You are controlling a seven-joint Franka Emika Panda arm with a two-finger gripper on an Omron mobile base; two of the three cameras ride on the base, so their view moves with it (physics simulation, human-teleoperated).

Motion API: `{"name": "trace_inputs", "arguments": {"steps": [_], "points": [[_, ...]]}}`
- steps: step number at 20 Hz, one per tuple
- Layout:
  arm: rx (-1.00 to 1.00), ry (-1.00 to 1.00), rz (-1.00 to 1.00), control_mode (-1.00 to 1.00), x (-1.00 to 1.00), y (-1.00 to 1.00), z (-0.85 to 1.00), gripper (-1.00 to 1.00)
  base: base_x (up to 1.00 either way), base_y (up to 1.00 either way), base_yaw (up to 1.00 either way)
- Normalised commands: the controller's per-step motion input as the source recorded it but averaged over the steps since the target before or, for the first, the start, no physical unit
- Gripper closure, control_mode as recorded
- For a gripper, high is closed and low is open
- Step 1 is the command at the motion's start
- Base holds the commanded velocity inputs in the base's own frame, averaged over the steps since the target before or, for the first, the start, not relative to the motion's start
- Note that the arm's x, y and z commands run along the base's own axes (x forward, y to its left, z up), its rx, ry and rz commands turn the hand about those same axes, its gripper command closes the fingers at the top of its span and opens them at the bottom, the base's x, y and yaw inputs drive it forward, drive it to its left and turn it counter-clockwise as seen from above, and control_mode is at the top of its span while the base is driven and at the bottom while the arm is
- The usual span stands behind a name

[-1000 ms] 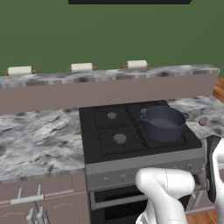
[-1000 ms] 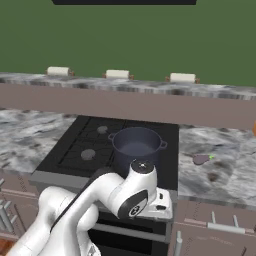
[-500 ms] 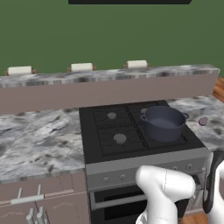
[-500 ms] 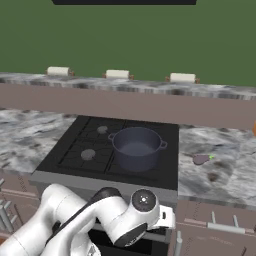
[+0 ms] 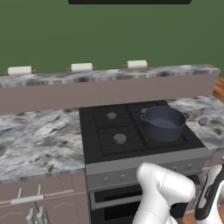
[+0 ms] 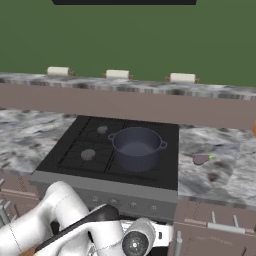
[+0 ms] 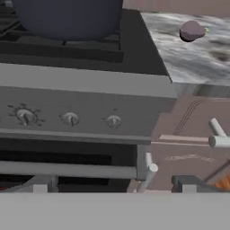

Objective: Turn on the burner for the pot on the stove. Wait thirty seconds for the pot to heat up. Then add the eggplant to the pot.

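Nothing of the task looks done yet: the arm is folded low before the stove [image 7: 85,76], its empty end effector [image 7: 112,184] spread wide, facing the knobs [image 7: 69,119] just ahead, the pot [image 7: 67,18] above them, and the eggplant [image 7: 192,30] on the table [image 7: 197,58] up to the right.

We see the stove [image 5: 118,131] carrying the pot [image 5: 163,123], and the marble counter [image 6: 225,170] carrying the eggplant [image 6: 201,159]
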Motion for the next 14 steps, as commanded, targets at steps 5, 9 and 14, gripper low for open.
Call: {"name": "trace_inputs", "arguments": {"steps": [5,9,14], "points": [[0.00,-0.31,0.00,-1.00,0.00,0.00,-0.08,-1.00,0.00,0.00,0.00],[-0.01,-0.28,0.00,-1.00,0.00,0.00,-0.03,-1.00,0.00,0.00,0.00],[-0.01,-0.19,0.00,-1.00,0.00,0.00,0.00,-1.00,0.00,0.00,0.00]]}}
